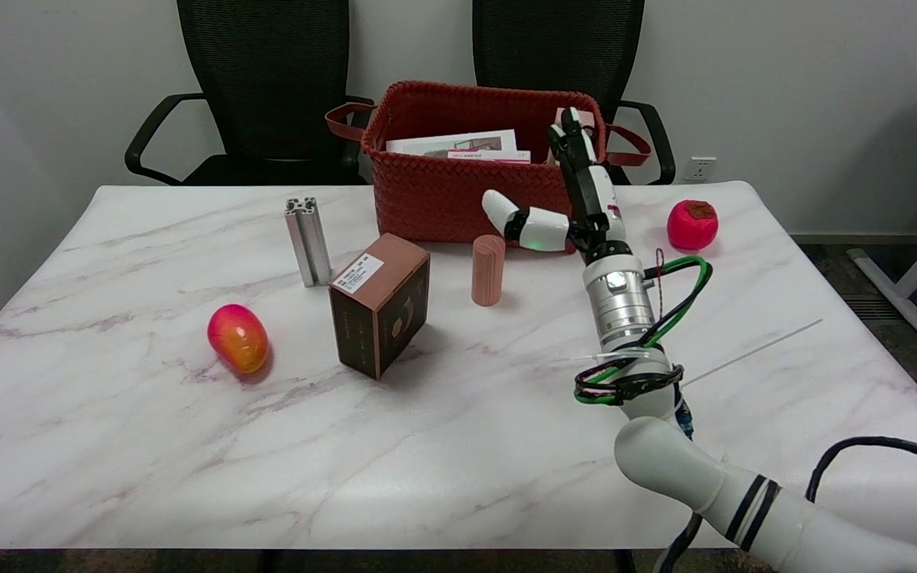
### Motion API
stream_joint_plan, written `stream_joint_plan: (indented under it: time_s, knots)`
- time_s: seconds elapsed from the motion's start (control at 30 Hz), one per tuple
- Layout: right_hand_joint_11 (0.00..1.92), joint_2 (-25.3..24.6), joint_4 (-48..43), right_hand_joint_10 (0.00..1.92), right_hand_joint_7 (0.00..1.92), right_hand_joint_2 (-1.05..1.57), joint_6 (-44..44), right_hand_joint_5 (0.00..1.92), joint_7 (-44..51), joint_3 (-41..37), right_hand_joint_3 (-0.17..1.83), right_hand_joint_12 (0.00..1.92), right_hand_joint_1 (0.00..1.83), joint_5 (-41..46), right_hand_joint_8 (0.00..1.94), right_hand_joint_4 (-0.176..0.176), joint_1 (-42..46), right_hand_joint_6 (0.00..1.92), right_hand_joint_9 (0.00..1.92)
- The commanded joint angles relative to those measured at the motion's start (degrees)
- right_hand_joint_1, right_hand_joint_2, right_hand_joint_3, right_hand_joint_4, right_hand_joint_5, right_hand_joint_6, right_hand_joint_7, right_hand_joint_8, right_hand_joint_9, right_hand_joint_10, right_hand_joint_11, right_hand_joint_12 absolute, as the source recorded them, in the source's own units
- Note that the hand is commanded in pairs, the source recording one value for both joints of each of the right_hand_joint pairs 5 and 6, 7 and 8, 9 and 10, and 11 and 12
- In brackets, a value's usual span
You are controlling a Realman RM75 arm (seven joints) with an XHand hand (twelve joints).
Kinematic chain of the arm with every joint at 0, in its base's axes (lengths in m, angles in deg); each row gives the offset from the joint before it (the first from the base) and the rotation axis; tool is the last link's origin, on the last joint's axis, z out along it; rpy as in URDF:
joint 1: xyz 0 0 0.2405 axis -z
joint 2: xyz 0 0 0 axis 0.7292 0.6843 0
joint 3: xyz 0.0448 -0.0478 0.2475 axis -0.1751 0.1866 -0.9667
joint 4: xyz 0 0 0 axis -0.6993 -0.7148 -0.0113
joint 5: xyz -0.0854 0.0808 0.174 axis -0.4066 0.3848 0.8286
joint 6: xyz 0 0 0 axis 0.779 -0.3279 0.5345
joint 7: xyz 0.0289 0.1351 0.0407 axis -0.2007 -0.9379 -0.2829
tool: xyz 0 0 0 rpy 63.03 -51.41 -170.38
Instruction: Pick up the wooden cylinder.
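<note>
head view | wooden cylinder [488, 270] upright on the marble table [148, 446], in front of the red woven basket [435, 195], at 3 o'clock of the brown box [380, 315] | right hand [578, 199] at 3 o'clock of the cylinder, fingers spread, holding nothing, thumb [524, 224] just above its top; contact unclear

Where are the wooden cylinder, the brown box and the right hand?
wooden cylinder [488, 270], head view, middle of its side.
brown box [380, 315], head view, front face.
right hand [578, 203], head view, palm area.
</note>
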Motion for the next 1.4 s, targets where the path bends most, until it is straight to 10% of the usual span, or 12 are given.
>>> stream_joint_plan:
  time_s: [0.03, 1.4]
  knots:
    - [0.00, -0.08, -1.23, 0.14, 0.19, 0.33, -0.32, 0.00, 1.20, 1.17, 0.89, 0.00, 1.15, 2.14, 0.19, 0.000, 2.59, 0.00, 0.14]
    - [0.00, -1.11, 9.68, 0.08, 0.21, 0.31, -7.75, 0.00, -3.75, 2.53, 0.92, 0.00, 1.15, 4.97, 0.21, 0.000, -1.27, 0.00, 0.08]
